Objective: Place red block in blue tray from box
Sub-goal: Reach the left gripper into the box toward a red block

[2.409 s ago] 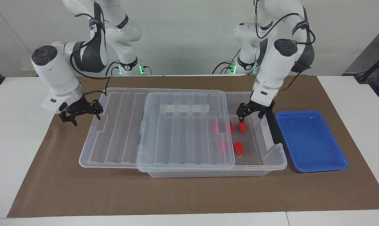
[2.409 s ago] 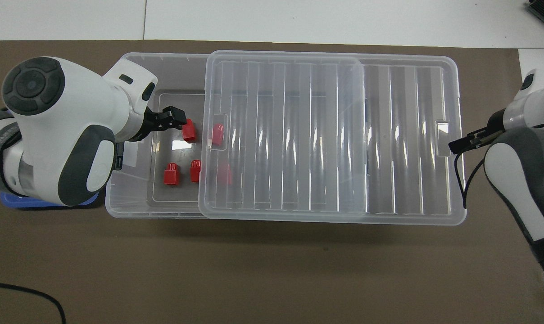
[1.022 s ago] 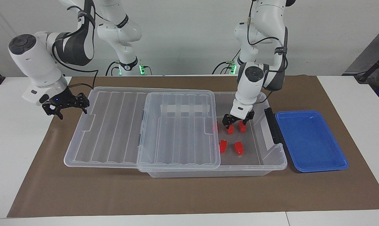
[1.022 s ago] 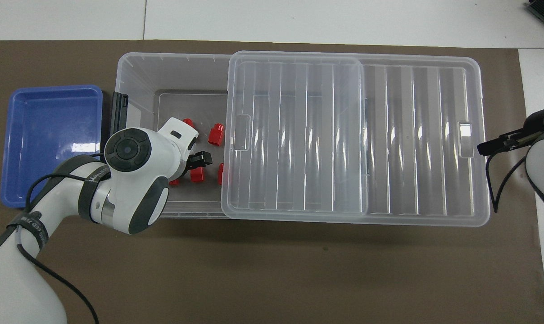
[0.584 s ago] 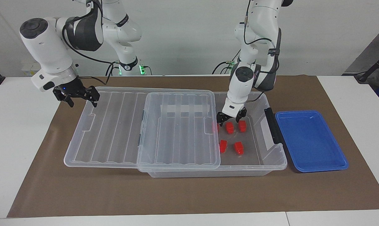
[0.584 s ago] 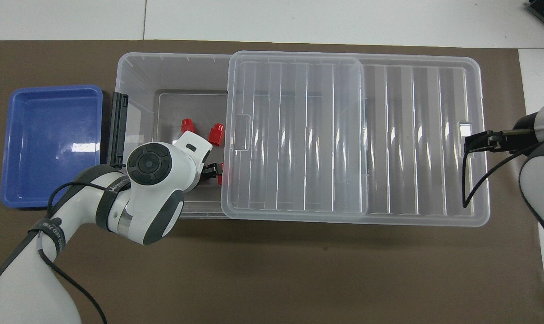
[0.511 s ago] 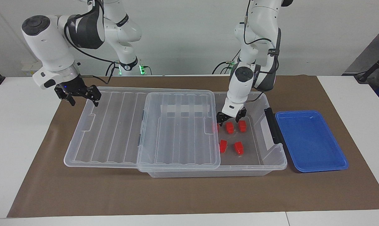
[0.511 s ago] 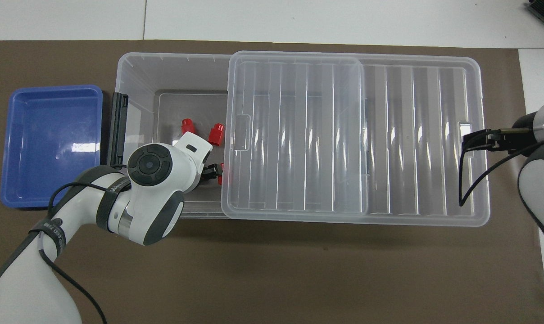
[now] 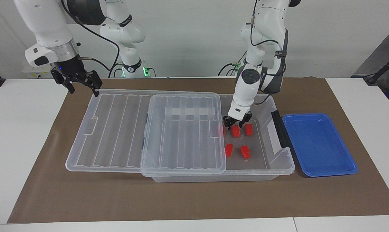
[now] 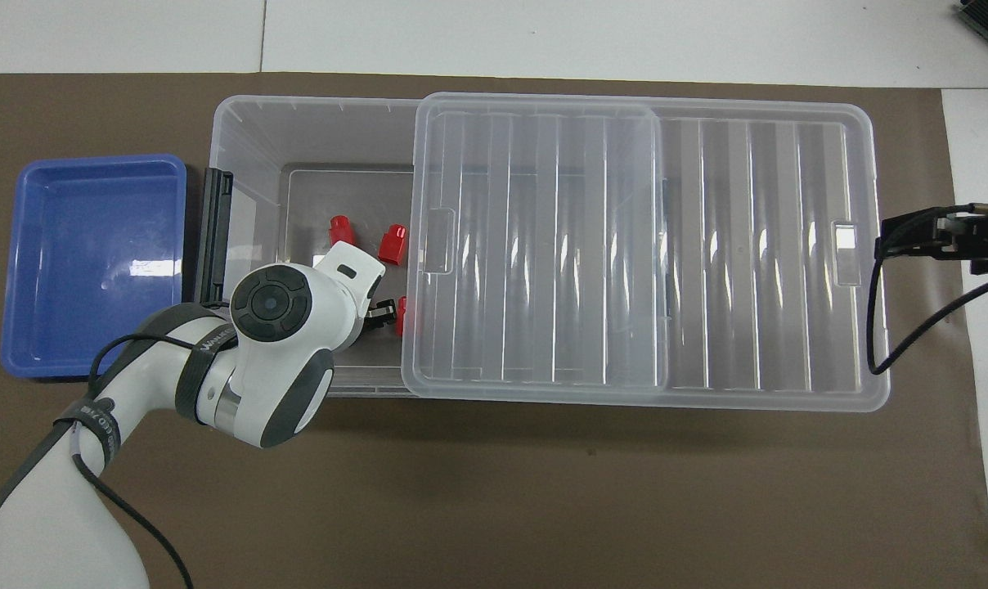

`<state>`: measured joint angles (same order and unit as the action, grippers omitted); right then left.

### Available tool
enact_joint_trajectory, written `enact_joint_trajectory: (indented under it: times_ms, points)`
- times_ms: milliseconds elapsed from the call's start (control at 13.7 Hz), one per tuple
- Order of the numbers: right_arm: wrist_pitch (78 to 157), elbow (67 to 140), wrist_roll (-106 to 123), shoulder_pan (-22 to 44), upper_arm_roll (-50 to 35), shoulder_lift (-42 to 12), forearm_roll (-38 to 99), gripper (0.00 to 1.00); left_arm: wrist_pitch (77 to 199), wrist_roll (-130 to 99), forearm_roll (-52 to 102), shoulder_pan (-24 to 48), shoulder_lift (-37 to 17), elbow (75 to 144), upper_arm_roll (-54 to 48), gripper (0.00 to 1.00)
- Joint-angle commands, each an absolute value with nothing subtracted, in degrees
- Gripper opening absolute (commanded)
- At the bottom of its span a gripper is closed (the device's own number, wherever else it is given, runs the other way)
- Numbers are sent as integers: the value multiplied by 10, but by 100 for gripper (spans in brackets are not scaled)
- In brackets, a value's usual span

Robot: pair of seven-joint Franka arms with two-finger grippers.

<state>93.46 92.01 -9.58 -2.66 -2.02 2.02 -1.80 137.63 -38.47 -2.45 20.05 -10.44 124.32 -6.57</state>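
Left hand [image 9: 235, 122] inside box [image 9: 279, 161], fingers spread above red block [image 9: 235, 131]; right hand [image 9: 81, 84] spread, rising; no legible writing

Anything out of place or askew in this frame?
Only the lid: it sits slid half off the box, overhanging toward the right arm's end. Red blocks lie loose inside; the blue tray holds nothing yet.

The lid [image 9: 146, 132] is covering most of the box [image 9: 279, 158], leaving an opening only at the end beside the blue tray [image 9: 320, 145].
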Motion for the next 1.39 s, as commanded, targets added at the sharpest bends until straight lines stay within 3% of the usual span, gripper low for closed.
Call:
enact_joint_trajectory:
  times_ms: [0, 292, 511, 730, 876, 1314]
  points:
    - [901, 885, -106, -42, -34, 4, -18, 100, 1401, -398, -37, 208, -104, 1258, -58, 56]
    - [903, 889, -106, -40, -33, 3, -24, 100, 1425, -399, -38, 209, -118, 1257, -57, 55]
    - [907, 910, -105, -39, -33, 11, -21, 100, 1424, -398, -38, 208, -118, 1255, -57, 27]
    - [907, 919, -98, -37, -33, 13, -19, 100, 1419, -396, -38, 206, -118, 1252, -57, 11]
    - [908, 921, -98, -36, -33, 16, -18, 100, 1395, -395, -39, 202, -116, 1237, -55, 10]
    - [905, 924, -93, -35, -33, 16, -18, 100, 1180, -396, -39, 190, -106, 1082, -53, 10]
